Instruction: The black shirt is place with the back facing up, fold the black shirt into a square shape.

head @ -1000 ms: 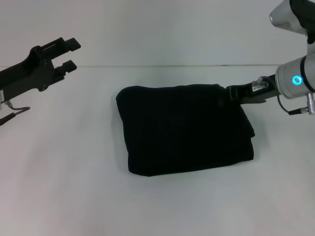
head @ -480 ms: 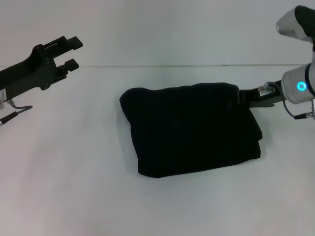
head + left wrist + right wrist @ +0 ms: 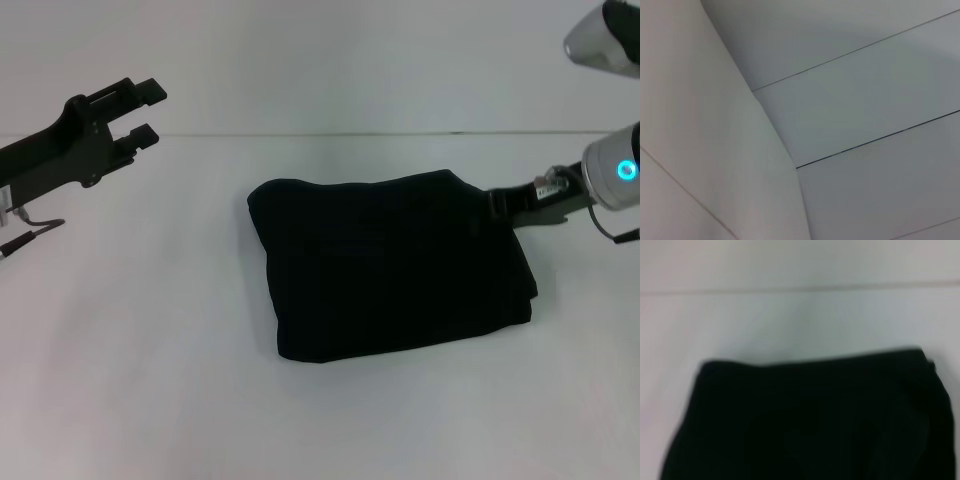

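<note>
The black shirt (image 3: 390, 265) lies folded in a rough square bundle on the white table (image 3: 150, 350); no lettering shows. My right gripper (image 3: 492, 204) is at the shirt's far right corner, shut on its edge, with the fingertips merging into the dark fabric. The right wrist view shows the shirt (image 3: 810, 420) filling the near part, with white table beyond. My left gripper (image 3: 148, 110) is raised at the far left, well away from the shirt, open and empty.
The table's far edge (image 3: 330, 134) meets a plain white wall. The left wrist view shows only pale wall panels (image 3: 865, 100).
My right gripper has moved right and the shirt bundle has slid right with it. The left arm has barely moved.
</note>
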### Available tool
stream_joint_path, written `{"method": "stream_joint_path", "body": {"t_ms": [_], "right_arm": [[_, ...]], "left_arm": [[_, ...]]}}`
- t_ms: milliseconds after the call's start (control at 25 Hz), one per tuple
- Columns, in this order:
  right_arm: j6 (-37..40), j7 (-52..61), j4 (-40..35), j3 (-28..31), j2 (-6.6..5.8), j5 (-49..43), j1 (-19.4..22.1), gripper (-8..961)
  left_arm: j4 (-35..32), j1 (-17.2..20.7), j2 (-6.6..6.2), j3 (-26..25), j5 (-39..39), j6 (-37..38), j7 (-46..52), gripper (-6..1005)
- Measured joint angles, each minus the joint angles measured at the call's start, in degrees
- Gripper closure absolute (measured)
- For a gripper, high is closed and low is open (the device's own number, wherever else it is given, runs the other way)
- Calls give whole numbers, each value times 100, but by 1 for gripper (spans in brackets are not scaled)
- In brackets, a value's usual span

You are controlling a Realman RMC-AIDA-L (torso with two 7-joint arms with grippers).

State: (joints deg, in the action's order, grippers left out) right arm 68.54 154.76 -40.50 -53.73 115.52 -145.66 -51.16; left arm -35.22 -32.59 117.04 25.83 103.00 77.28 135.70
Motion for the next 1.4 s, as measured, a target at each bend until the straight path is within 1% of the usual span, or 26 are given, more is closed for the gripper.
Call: {"method": "stream_joint_path", "body": {"t_ms": [160, 320, 560, 760, 880, 1000, 1280, 1400], "right_arm": [[-327, -50, 487, -14, -57, -41, -18, 917], [-655, -67, 686, -16, -74, -42, 4, 917], [-804, -179, 727, -2, -80, -16, 7, 918], [-811, -248, 693, 28, -82, 42, 10, 859], [-942, -252, 671, 115, -83, 52, 10, 742], [-1264, -321, 752, 183, -76, 178, -9, 625], [-2001, -671, 1314, 181, 34, 414, -266, 480], [-2233, -730, 1439, 198, 81, 423, -337, 418]], "left_arm": [[61, 6, 2, 0, 0, -71, 0, 293], [100, -28, -4, 0, 0, -92, -18, 296], [138, -45, -7, 0, 0, -139, -55, 301], [138, -25, -6, 0, 1, -146, -61, 304], [139, -23, -6, 0, 1, -150, -61, 307], [138, -39, -6, 1, 1, -155, -61, 309], [138, -48, -6, 1, -48, -174, -61, 314], [138, -48, -12, 0, -51, -184, -61, 317]]}}
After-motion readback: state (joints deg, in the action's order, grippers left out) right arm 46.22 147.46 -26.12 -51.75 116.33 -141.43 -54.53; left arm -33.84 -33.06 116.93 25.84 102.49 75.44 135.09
